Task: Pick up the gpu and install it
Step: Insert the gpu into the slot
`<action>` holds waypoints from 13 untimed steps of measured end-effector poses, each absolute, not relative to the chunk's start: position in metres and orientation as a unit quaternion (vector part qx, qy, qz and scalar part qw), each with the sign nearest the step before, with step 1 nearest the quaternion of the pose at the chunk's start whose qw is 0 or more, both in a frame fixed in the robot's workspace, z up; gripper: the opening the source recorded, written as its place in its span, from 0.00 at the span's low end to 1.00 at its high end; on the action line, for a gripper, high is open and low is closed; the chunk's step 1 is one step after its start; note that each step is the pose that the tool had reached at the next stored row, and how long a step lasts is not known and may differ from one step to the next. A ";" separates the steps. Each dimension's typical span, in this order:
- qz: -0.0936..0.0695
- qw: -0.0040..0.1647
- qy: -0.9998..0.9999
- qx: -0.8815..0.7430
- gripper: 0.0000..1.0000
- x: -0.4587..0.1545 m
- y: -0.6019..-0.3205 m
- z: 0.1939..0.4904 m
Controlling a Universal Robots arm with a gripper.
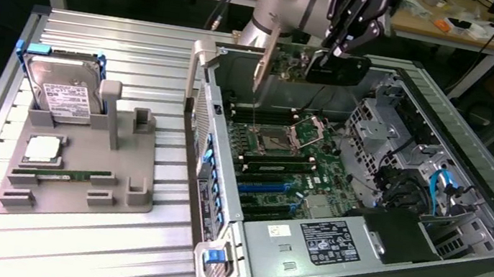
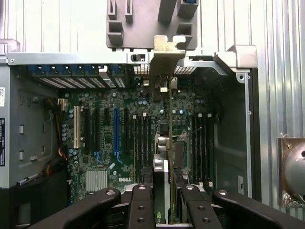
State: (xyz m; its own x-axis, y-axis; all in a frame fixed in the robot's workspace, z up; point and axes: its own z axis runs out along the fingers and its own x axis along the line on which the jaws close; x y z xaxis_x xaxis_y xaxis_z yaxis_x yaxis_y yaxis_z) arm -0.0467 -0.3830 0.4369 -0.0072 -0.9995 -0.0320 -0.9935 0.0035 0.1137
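**GPU held over the open case**

A slatted metal table point(image 1: 67, 244) carries an open computer case point(image 1: 474, 178) lying on its side, its motherboard point(image 1: 273, 157) facing up. At the exterior view's left sits a grey fixture point(image 1: 75, 187). It holds a silver hard drive point(image 1: 64, 95) standing upright, 1 green RAM stick point(image 1: 62, 174) lying flat and a processor chip point(image 1: 42, 147). The gripper point(image 1: 334, 53) hangs above the far end of the case with its 2 fingers point(image 2: 142, 205) closed against the gpu point(image 1: 289, 61). The card is gripped on edge over the motherboard, and its silver bracket point(image 1: 262, 75) points down towards the case wall nearest the fixture.
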 end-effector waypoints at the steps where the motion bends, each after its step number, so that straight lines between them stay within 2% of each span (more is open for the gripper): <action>1: -0.052 0.029 -0.708 0.704 0.27 -0.047 -0.383 0.435; 13: -0.052 0.029 -0.708 0.704 0.27 -0.047 -0.389 0.420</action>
